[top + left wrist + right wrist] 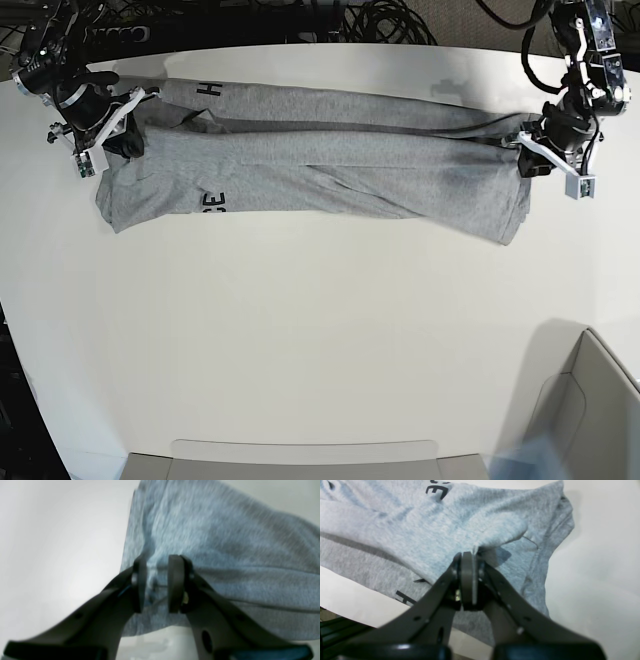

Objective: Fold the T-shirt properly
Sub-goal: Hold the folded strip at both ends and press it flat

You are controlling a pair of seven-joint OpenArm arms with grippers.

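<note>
**Grey T-shirt stretched between two grippers at the far edge of the table**

On the left of the base view, the right gripper [128, 122] sits over one end of the T-shirt [330, 170]. In its wrist view, the right gripper's pads [467, 580] are pressed together with a raised fold of the grey cloth pinched at their tips. Black block letters show on the shirt near that end, some on the upper band and some on the lower.

The T-shirt lies as a long, narrow band across the far side of the white table [320, 340], folded lengthwise, with creases running along it.

On the right of the base view, the left gripper [522, 142] is at the shirt's other end. In its wrist view its jaws stand apart, with grey cloth lying in the gap between them, blurred, and the pads not pressing it.

At the near right corner of the table stands a pale bin [590, 410].
</note>
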